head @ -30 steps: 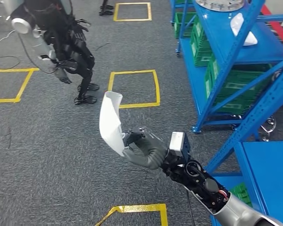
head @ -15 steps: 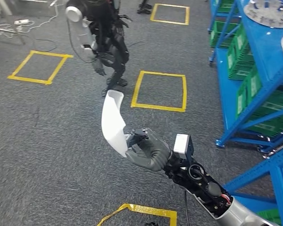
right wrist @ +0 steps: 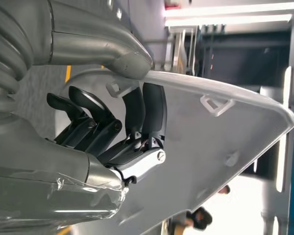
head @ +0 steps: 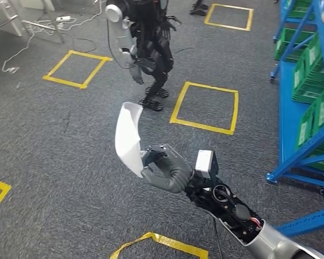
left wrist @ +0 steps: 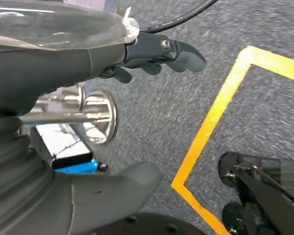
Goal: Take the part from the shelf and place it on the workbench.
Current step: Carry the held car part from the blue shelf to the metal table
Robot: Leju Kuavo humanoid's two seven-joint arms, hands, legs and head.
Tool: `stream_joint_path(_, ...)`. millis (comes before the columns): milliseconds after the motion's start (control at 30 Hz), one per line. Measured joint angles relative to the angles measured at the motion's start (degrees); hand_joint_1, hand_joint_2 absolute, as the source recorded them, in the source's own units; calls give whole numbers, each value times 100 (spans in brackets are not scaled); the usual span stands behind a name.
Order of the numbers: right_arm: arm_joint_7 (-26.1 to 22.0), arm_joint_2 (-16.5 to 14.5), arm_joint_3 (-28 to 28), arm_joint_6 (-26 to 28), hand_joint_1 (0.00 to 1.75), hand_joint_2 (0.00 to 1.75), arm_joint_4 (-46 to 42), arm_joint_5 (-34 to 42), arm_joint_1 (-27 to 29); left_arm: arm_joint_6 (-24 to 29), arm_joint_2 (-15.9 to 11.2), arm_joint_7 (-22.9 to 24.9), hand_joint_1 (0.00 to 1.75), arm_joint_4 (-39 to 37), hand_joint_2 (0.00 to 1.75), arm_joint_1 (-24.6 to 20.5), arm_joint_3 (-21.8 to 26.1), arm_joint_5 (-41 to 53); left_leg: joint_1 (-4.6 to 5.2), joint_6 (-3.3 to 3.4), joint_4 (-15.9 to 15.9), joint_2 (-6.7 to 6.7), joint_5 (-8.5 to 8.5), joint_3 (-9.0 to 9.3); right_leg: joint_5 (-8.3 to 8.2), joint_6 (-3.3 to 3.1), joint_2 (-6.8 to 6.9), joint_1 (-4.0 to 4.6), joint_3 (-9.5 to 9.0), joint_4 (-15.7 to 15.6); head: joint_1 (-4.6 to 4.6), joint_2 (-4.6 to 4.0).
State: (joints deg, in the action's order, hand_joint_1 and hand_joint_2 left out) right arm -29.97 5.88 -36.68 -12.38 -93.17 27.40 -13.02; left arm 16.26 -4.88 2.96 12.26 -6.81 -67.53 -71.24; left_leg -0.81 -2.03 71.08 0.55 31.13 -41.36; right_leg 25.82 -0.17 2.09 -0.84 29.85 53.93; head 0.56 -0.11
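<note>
So, status from my remote station, taken from what the cameras give me:

Part: I see the curved white moulded plastic part (head: 128,137) off the shelf and carried in the air above the grey carpeted floor (head: 62,162), touching nothing but the hand.

Right robot hand: the right robot hand (head: 166,171) grips the part's lower edge; in the right wrist view the dark fingers (right wrist: 143,117) wrap under the white shell and the thumb presses on its other face.

Left robot hand: the left robot hand (left wrist: 75,98) hangs over the floor beside a yellow tape line (left wrist: 208,132), holding nothing, fingers loosely extended.

Shelf: the blue steel shelf with green plastic crates (head: 311,97) stands well apart from the part, at the right edge of my head view.

Done: picking looks complete, I judge.

Left: carrying to the desk and setting the part down; I see no desk in these views.

Nearby: another black humanoid robot (head: 148,48) stands ahead on the carpet, near a yellow taped square (head: 205,105); I would mind it on the way.
</note>
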Motion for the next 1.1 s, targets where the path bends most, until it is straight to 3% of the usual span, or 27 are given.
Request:
stream_joint_path(33,-19,-1,-7,-19,175,175,16,22,-14,8,-1,3,0,0,175,3,1,-13,-3,0,-188,-23,-142,79,11,4,69,1,-9,0,-6,0)
stream_joint_path(67,-37,-1,-13,-33,175,175,30,41,-37,19,-2,4,0,0,175,6,1,-21,-1,11,-572,-80,-345,270,24,14,131,2,-23,0,-10,0)
stream_joint_path(133,-66,-2,-21,-53,175,175,56,58,-103,38,-5,2,0,0,175,-6,2,-30,28,67,-1405,-313,-675,694,60,54,241,25,-57,4,-22,0)
stream_joint_path(167,-76,-2,-25,-56,175,175,68,58,-136,45,-7,-1,0,0,175,-13,3,-29,47,104,-1638,-387,-746,809,78,81,289,41,-72,6,-15,0)
stream_joint_path(200,-83,-4,-30,-56,175,175,79,58,-165,49,-8,-3,0,0,175,-20,3,-26,66,139,-1730,-408,-761,845,95,109,338,56,-83,7,-8,0)
stream_joint_path(267,-91,-9,-45,-56,175,175,91,58,-208,53,-11,-5,0,0,175,-16,4,-19,68,204,-1748,-275,-774,835,131,168,413,55,-107,7,11,0)
stream_joint_path(333,-95,-13,-61,-56,175,175,95,58,-229,52,-11,-7,0,0,175,-9,4,-19,42,267,-1790,-157,-797,860,294,220,236,37,-45,216,31,0)
stream_joint_path(400,-100,-13,-73,-56,175,175,105,58,-227,51,-10,-8,0,0,175,-13,4,-19,30,312,-1810,-44,-805,879,670,245,-64,27,268,923,79,0)
stream_joint_path(467,-101,-13,-81,-56,175,175,125,58,-211,50,-16,-8,0,0,175,-18,4,-19,36,330,-1805,92,-800,882,960,258,-173,27,655,1694,116,0)
stream_joint_path(500,-100,-13,-85,-56,175,175,136,58,-204,50,-19,-8,0,0,175,-17,4,-19,37,331,-1798,171,-797,885,945,260,-184,25,740,1829,129,0)
stream_joint_path(533,-99,-13,-88,-56,175,175,144,58,-200,50,-20,-8,0,0,175,-15,4,-20,34,327,-1789,252,-793,890,814,257,-193,22,716,1728,144,0)
stream_joint_path(600,-99,-13,-93,-56,175,175,152,58,-203,50,-19,-8,0,0,175,-9,4,-22,22,298,-1756,409,-774,898,350,247,-339,-6,416,990,181,0)
stream_joint_path(667,-101,-13,-102,-56,175,175,161,57,-204,50,-16,-15,0,0,175,-15,4,-21,23,244,-1697,545,-753,867,77,230,-578,-42,137,314,191,0)
stream_joint_path(700,-101,-13,-107,-56,175,175,164,57,-203,50,-19,-19,0,0,175,-15,4,-19,23,212,-1685,605,-752,843,57,213,-646,-43,86,183,182,0)
stream_joint_path(767,-99,-14,-115,-56,175,175,169,56,-204,48,-31,-23,0,-1,175,1,4,-9,6,140,-1696,720,-772,814,61,146,-570,-27,61,135,156,0)
stream_joint_path(800,-98,-15,-116,-55,175,175,169,56,-207,45,-37,-23,0,-1,175,14,4,-4,3,112,-1673,694,-757,797,50,109,-503,-24,42,108,143,0)
stream_joint_path(867,-101,-17,-116,-55,175,175,169,57,-214,41,-41,-23,0,-1,175,15,4,1,12,67,-1323,430,-554,626,23,45,-361,-32,6,52,73,0)
stream_joint_path(933,-98,-17,-116,-54,175,175,170,57,-211,39,-34,-27,0,0,175,0,4,1,13,30,-535,117,-181,232,26,12,-212,-7,-1,40,1,0)
stream_joint_path(1000,-92,-16,-120,-55,175,175,174,58,-207,39,-32,-32,0,0,175,-1,4,-6,1,7,28,17,-17,-60,42,2,-57,10,0,41,-18,0)
stream_joint_path(1033,-92,-17,-124,-57,175,175,179,62,-214,39,-32,-34,0,0,175,2,4,-12,-3,5,-19,-8,-95,-40,51,4,15,12,-4,41,-23,0)
stream_joint_path(1100,-96,-18,-134,-66,175,175,191,69,-251,39,-34,-35,0,0,175,5,5,-35,-4,22,-726,-146,-452,335,76,27,141,13,-29,41,-32,0)
